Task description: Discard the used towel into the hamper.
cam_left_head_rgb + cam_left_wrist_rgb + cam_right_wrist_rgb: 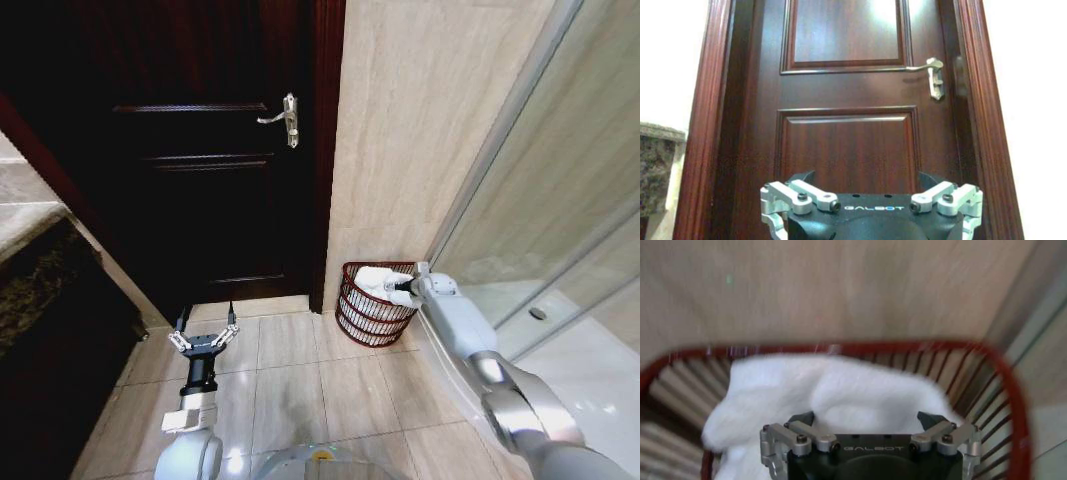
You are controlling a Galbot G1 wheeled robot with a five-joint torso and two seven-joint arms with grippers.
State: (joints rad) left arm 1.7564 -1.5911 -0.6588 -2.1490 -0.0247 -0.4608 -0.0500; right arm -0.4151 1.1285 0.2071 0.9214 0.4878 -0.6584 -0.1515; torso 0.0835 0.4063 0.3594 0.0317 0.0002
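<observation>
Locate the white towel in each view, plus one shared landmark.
Head view: towel in the hamper by the tiled wall, at the right gripper.
Left wrist view: not in it.
Right wrist view: towel inside the hamper.
Shared landmark: red hamper rim.

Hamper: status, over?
Right gripper at the hamper rim, open, white towel inside the basket. Left gripper open, idle, low before the door. Nothing blocking.

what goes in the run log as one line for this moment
right gripper: above hamper, jaws open | towel: in hamper | left gripper: idle, open, facing door
</observation>
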